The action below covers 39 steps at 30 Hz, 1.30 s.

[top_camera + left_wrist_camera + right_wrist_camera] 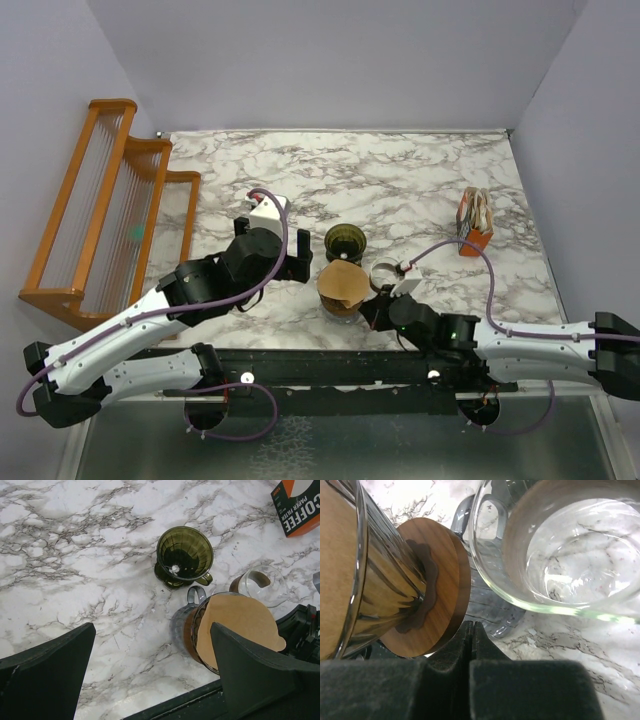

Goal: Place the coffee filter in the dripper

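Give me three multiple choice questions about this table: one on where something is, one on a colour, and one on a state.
1. On the table, the orange box stands: A left side; B right side; C centre.
2. The paper on the clear dripper is: A tan; B blue; C black.
3. The left gripper is: A shut on the paper; B shut on the box; C open.
Answers: B, the top view shows it toward the right edge; A, it looks tan in the left wrist view; C, its fingers stand wide apart with nothing between them.

Closed pincer (472,631), wooden disc (446,575), glass cup (560,555)
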{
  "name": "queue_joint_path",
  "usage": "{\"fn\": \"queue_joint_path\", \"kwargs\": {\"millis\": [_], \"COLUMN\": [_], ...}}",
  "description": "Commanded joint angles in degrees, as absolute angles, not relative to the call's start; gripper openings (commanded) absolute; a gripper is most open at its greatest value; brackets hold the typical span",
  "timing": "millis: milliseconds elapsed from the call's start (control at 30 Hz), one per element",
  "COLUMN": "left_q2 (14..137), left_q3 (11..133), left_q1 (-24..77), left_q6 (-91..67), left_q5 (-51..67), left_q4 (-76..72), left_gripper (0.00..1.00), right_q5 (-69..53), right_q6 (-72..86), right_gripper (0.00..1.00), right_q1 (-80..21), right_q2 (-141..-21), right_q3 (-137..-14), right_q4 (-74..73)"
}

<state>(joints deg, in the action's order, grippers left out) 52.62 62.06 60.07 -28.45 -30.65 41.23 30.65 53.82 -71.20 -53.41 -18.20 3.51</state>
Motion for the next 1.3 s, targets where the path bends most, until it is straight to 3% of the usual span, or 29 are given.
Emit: {"fn": "queue_joint_path", "kwargs": {"millis": [0,467,1267], "left_q2": [51.4,50.4,47.3], "left_q3": [61.5,61.5,61.4], "left_q1": [59.9,59.9,59.9], "left_q6": [-28.3,-28.1,-28.9], "left_q5": [-30.9,-31.2,-32.4], "left_q4": [40.7,41.2,43.7], "left_gripper": [0.99,0.99,0.99], "right_q5": [33.2,34.5,39.3], "right_q6": [50.2,50.2,41.3], "right_gripper": [0.01,0.01,0.0], "right_q1": [-71.5,-71.5,-71.4], "right_q2": [-55.6,-64.8,-90.3], "right_q3": [-16.3,-16.3,-29.3], "right_q4": [14.0,24.2,40.1]}}
